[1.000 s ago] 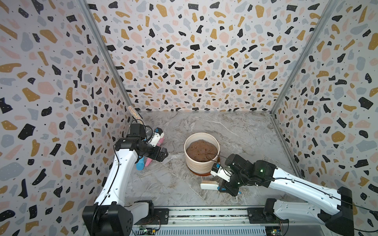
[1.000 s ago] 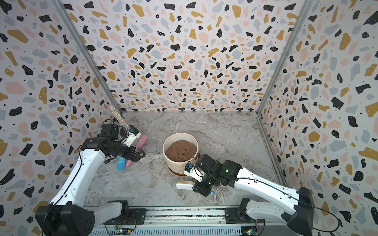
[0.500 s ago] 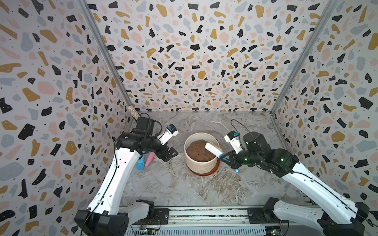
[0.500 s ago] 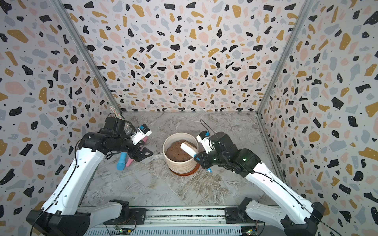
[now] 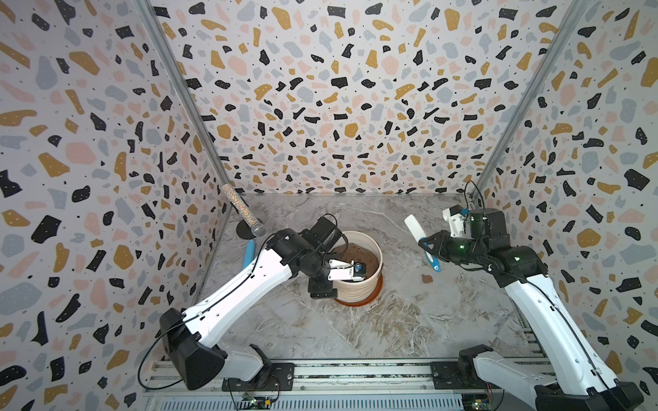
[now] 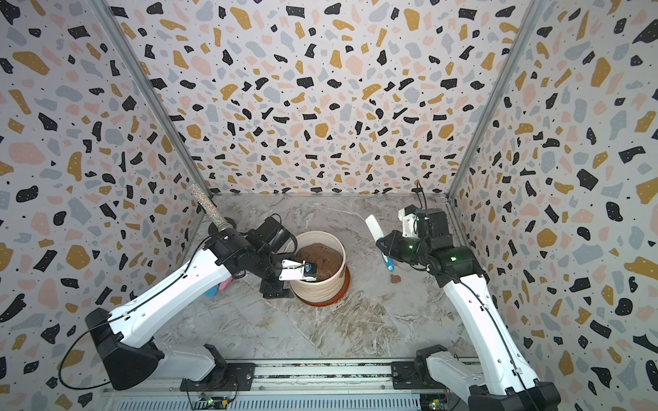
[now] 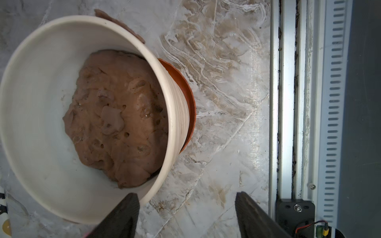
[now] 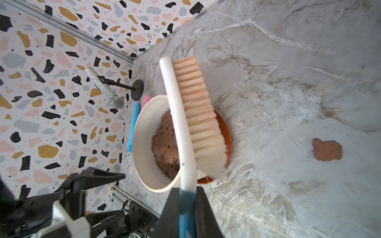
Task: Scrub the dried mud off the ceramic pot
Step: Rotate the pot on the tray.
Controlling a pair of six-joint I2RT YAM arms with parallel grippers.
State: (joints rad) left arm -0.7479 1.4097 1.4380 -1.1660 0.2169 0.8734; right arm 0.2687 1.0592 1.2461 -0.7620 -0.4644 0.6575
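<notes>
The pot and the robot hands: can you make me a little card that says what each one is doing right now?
ceramic pot: upright on an orange saucer, brown soil inside
left gripper: open, right by the pot's rim; touching or not, cannot tell
right gripper: shut on the brush, up in the air, away from the pot
dried mud: one flat blotch on the table, on the brush's side of the pot
</notes>
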